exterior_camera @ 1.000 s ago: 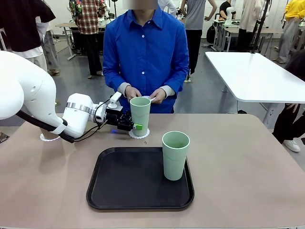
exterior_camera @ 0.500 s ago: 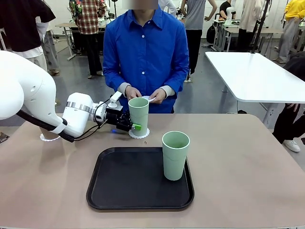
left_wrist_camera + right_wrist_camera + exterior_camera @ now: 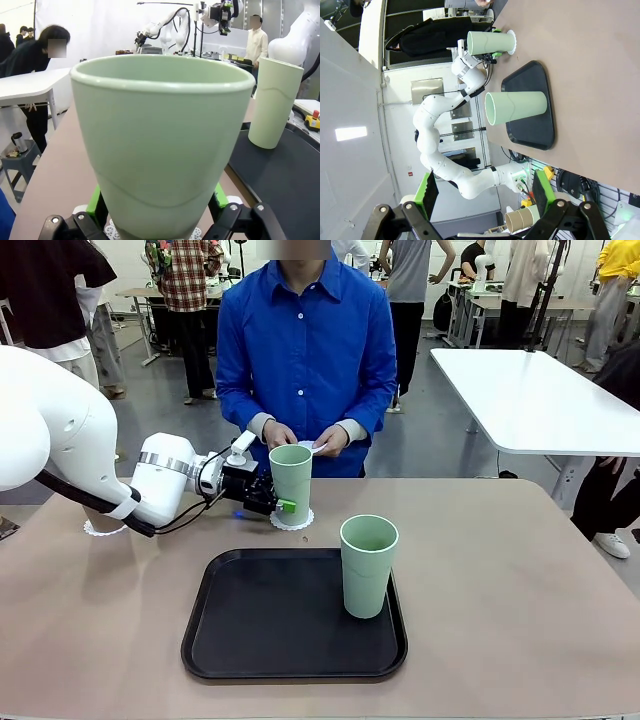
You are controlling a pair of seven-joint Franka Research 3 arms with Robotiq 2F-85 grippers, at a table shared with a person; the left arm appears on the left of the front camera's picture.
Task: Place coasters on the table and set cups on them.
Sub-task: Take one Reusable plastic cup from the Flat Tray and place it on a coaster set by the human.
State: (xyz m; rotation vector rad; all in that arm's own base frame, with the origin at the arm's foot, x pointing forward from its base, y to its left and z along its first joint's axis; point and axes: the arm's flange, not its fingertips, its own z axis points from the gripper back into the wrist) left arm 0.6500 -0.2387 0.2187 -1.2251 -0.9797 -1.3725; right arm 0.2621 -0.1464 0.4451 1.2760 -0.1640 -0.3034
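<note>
Straddling the mint cup point(image 3: 292, 483) on its doily point(image 3: 291, 519) near the counter's point(image 3: 520, 580) far edge, the left end effector point(image 3: 281, 502) stands apart, unclamped; light, rigid, smooth, best gripped low; right end effector point(image 3: 482, 192) spread, empty.

Two pale mint green cups: one point(image 3: 292, 482) on a white lacy-edged coaster point(image 3: 292, 519) near the far edge of the beige-tan tabletop point(image 3: 520, 590), the other point(image 3: 367, 565) on the matte black tray point(image 3: 270, 630). The person's shirt point(image 3: 305, 350) is bright blue.
</note>
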